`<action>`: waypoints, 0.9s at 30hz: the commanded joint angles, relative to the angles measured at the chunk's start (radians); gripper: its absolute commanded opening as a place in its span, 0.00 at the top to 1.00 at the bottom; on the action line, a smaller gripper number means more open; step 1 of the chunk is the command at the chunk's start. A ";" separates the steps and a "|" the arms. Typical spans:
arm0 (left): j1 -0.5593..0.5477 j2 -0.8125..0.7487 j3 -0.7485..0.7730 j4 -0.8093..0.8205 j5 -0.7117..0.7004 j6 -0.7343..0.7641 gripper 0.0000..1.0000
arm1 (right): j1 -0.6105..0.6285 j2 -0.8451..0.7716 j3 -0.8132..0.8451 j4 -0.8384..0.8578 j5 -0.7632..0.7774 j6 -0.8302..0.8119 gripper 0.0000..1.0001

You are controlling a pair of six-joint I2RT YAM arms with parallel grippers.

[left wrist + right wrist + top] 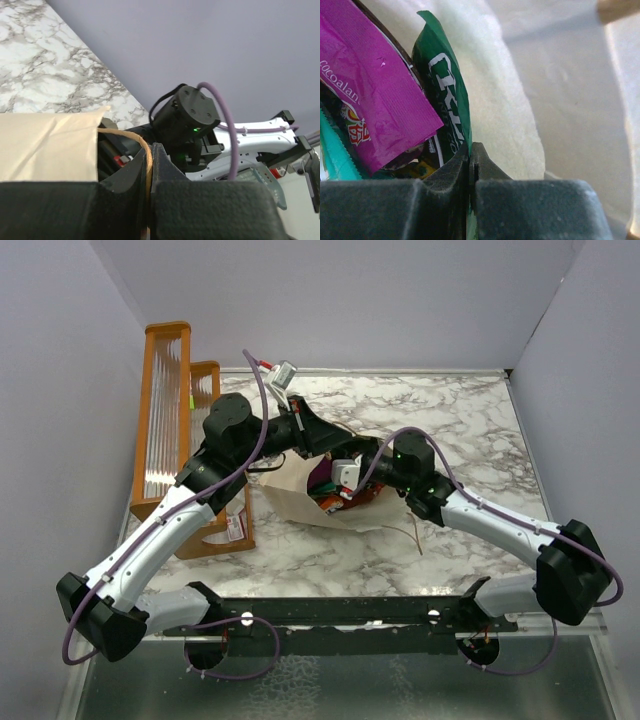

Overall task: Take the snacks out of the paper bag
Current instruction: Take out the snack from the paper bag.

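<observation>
The cream paper bag (295, 495) lies on its side mid-table with its mouth toward the right. My left gripper (149, 160) is shut on the bag's tan loop handle (131, 137), holding the mouth up; the bag's wall (45, 145) shows at left. My right gripper (470, 155) is inside the bag, shut on the edge of a green chip bag (447, 110). A purple pouch (375, 95) and a teal packet (332, 145) lie beside it. Snacks (335, 490) show at the mouth in the top view.
An orange-framed wooden rack (170, 430) stands at the table's left. A small white camera with a red wire (283, 373) sits on my left wrist. The loose second handle (405, 532) trails on the marble near the bag's mouth.
</observation>
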 commanded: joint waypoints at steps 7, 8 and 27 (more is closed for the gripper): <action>-0.006 -0.066 0.023 -0.083 -0.224 0.031 1.00 | -0.001 -0.130 -0.026 0.105 -0.136 0.083 0.99; -0.005 -0.067 0.026 -0.090 -0.241 0.029 1.00 | -0.001 -0.135 -0.028 0.103 -0.141 0.087 0.99; -0.002 -0.020 0.139 -0.162 -0.339 0.116 1.00 | 0.000 -0.235 -0.045 0.125 -0.233 0.344 0.99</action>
